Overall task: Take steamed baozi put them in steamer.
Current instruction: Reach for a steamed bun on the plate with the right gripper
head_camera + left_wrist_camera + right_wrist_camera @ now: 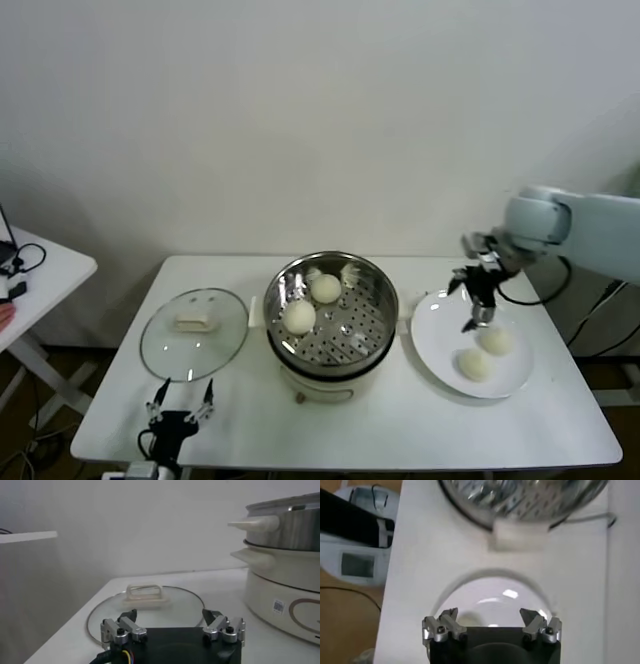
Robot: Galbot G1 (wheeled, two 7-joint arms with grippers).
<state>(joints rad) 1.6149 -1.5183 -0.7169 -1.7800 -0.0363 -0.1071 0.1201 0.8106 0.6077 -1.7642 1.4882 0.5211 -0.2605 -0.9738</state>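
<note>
Baozi count is four. Two steamed baozi sit on the perforated floor of the steamer (331,318), toward its left and rear: one (325,288) near the back wall, the other (299,317) just in front of it and to the left. The remaining two lie on the white plate (440,345) to the right of the steamer, one (495,340) toward the plate's rear and one (474,364) nearer the front, close together.

The steamer stands at the centre of the white counter (400,430); its steel bowl rests on a cream-white base with side handles. The plate lies just beside it, near but apart from the right handle.

The right end effector (481,312) hangs above the rear part of the plate, just over the rear bun. In the right wrist view its fingers (447,617) stand spread wide with nothing between them (490,616); the plate rim shows below them.

The glass lid (194,332) with its cream handle (192,321) lies flat on the counter left of the steamer.

The left end effector (181,402) is parked at the front left edge of the counter, just in front of the lid, its fingers apart and holding nothing (170,616).
</note>
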